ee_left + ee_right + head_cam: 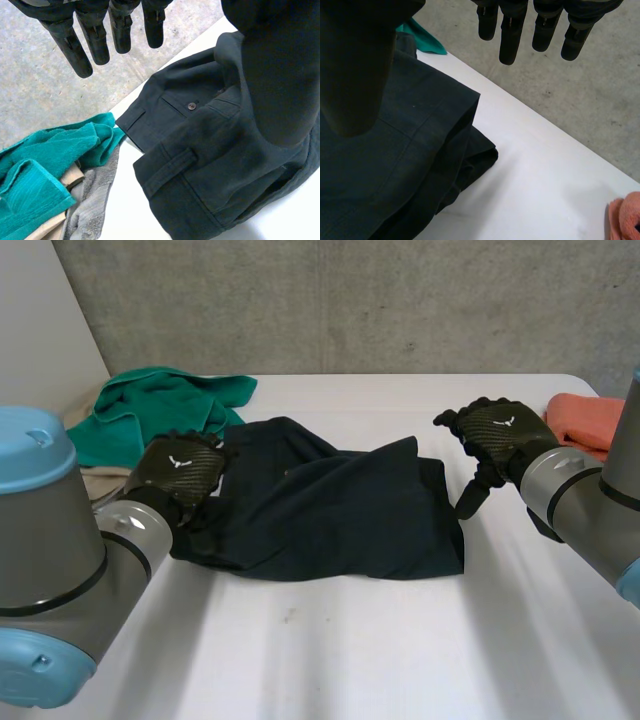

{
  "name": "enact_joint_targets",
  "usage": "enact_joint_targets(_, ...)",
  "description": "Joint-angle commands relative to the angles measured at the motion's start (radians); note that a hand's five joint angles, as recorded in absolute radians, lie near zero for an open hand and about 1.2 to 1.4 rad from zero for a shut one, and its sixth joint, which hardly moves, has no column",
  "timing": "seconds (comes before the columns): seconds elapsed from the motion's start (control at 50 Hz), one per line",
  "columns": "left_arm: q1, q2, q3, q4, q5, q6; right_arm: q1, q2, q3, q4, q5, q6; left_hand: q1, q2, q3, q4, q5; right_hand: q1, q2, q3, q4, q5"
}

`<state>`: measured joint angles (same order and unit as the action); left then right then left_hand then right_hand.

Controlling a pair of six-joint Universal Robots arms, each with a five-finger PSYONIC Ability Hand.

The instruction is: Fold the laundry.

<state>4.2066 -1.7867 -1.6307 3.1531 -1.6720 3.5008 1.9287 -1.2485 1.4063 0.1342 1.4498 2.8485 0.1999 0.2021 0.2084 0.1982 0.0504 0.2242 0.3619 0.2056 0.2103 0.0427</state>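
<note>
Left arm point(70, 560) reaches forward. Left robot hand point(180, 472) sits back-up, fingers point(95, 42) straight and slightly apart, thumb off to the side, gripping nothing. Right arm point(580, 495) angles inward. Right robot hand point(498, 432) is back-up too, fingers point(510, 37) straight, thumb hanging down, empty.

Between left robot hand point(180, 472) and right robot hand point(503, 432) lie crumpled dark trousers point(330, 512).

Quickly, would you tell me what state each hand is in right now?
Left hand: open, fingers straight, holding nothing.
Right hand: open, fingers straight, holding nothing.
</note>
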Motion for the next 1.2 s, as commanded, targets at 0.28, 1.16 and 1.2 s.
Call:
enact_joint_targets(0.28,0.093,-0.2,0.066,0.013,0.123,0.006,0.012,0.017,0.013,-0.024,-0.003,-0.067,0.323,0.321,0.315,0.325,0.298,-0.05,-0.187,-0.031,-0.036,-0.043)
enact_joint_targets(1.16,-0.129,-0.447,0.614,0.375,0.623,-0.278,-0.142,-0.028,-0.035,-0.056,-0.042,-0.057,0.755,0.753,0.747,0.757,0.73,-0.05,-0.187,-0.031,-0.036,-0.043)
enact_joint_targets(1.2,-0.145,-0.477,0.597,0.371,0.653,-0.263,-0.143,-0.025,-0.032,-0.056,-0.048,-0.061,0.394,0.392,0.386,0.396,0.369,-0.05,-0.187,-0.031,-0.036,-0.043)
